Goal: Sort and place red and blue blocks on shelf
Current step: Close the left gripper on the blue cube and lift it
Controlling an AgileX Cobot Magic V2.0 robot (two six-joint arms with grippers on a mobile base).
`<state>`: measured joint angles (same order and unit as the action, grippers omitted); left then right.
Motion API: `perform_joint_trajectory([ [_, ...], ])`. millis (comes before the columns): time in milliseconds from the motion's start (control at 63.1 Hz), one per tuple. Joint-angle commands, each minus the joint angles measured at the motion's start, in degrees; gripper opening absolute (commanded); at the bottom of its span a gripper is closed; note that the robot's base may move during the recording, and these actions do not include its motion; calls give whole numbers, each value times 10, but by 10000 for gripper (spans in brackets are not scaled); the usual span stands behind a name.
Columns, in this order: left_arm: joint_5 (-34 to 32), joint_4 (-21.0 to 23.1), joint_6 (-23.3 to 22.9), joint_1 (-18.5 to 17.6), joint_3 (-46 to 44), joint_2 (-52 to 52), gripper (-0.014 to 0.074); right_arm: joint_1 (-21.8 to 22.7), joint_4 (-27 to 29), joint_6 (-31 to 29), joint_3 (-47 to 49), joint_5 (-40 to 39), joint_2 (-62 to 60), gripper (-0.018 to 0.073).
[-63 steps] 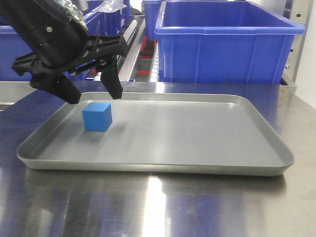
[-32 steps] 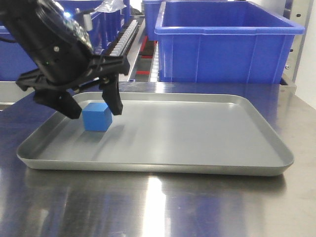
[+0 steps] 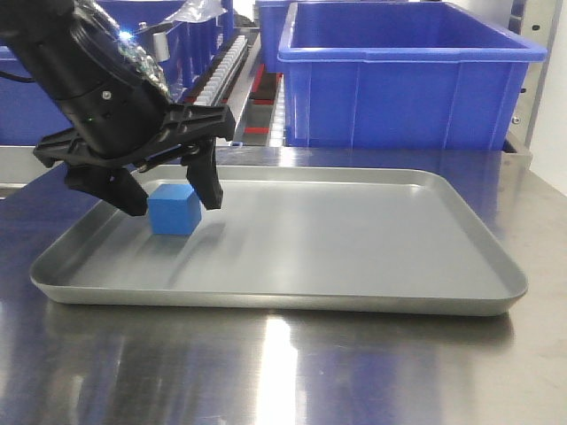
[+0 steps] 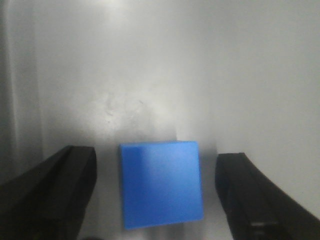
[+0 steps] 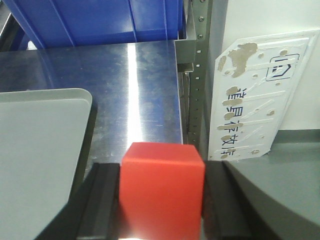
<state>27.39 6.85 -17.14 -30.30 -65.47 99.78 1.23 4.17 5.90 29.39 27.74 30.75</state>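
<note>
Blue block (image 4: 161,184) lies untouched inside the released left hand (image 3: 170,202), near the tray rim (image 3: 58,258); right hand (image 5: 161,200) grasps red block (image 5: 162,187).

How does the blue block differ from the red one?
Blue block rests in the tray; red block is held off it. The left end effector is open around the blue block; the right end effector is shut on the red block. Both are small cubes.

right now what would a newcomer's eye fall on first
The blue block sits in the grey tray, the left pincer open around it with gaps on both sides. The red block is clamped in the right pincer, beside the tray's corner. A large blue bin stands behind the tray.
</note>
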Motion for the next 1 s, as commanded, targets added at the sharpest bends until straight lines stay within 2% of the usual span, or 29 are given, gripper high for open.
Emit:
perform_joint_trajectory([
  [0, -32, 0, -4, -5, -18, -24, 546, 3, -4, -1, 14, -44, 0, 49],
  [697, -41, 0, -4, -4, -19, -16, 542, 3, -4, -1, 14, -44, 0, 49],
  [982, -40, 0, -4, -4, -19, -16, 449, 3, -4, -1, 14, -44, 0, 49],
])
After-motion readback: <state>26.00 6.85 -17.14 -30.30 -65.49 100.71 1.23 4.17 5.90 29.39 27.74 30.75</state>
